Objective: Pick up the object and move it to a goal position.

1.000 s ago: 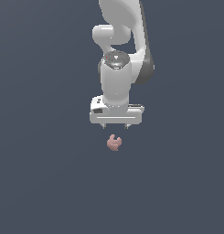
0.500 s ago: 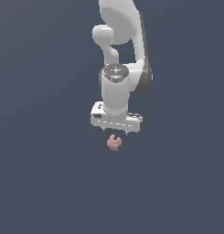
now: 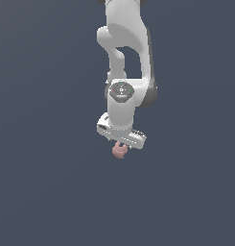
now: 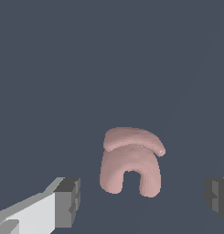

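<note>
The object (image 3: 119, 151) is a small dusty-pink lumpy thing with a curled notch, lying on the dark grey floor. In the exterior view my white gripper (image 3: 121, 142) hangs just above it, tilted, and covers its upper part. In the wrist view the object (image 4: 130, 161) lies between my two fingers, with one dark pad (image 4: 67, 202) on one side and the other pad (image 4: 217, 196) at the frame edge. There is a gap between each pad and the object. The gripper (image 4: 143, 199) is open and holds nothing.
The white arm (image 3: 126, 53) rises from the gripper to the top of the exterior view. The floor (image 3: 47, 182) is a plain dark grey surface all around.
The gripper has come down closer to the object and has turned, so its hand now sits tilted. The object has not moved.
</note>
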